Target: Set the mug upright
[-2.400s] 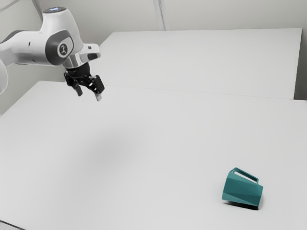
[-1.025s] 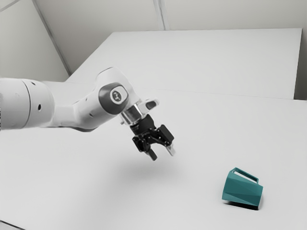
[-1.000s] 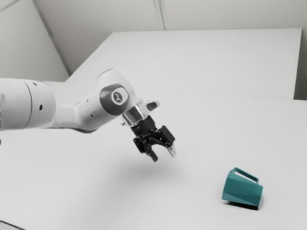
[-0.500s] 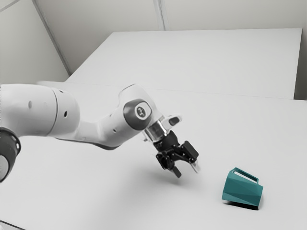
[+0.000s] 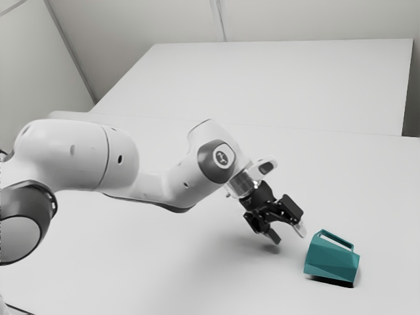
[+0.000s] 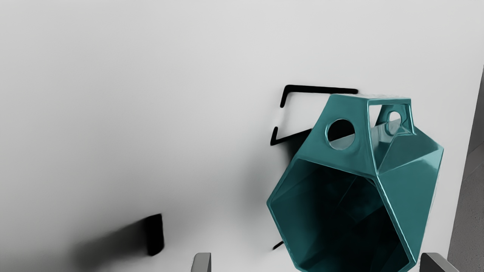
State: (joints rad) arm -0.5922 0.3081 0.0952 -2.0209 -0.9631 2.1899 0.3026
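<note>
While the white arm [image 5: 187, 174] reaches in from the exterior view's left, the black gripper [image 5: 288, 235] hangs over the table [image 5: 164, 262], slanting down toward the teal mug [image 5: 331, 259], its jaws spread wide with nothing pinched between them. The mug lies on its side on the white table, toward the exterior view's right, not yet upright, near the fingertips but with a small gap between them and it. Its handle [image 6: 349, 109] is on the upper side, an angular loop with a round hole through each of the two legs. In the wrist view the mouth [image 6: 340, 226] of the mug faces the gripper, six-sided and dark inside, and the faceted wall runs back from it. The two grey fingers [image 6: 203, 263] stand well apart there, and the mug appears between them, much closer in that view to one finger than to the other; how far beyond the tips it lies, that view alone cannot tell. Crisp black shadows [image 6: 321, 89] fall on the table beside the handle, and a separate dark patch [image 6: 154, 234] with a blurred tail lies apart from the mug. Past the table's edge is grey floor [image 6: 467, 211].
</note>
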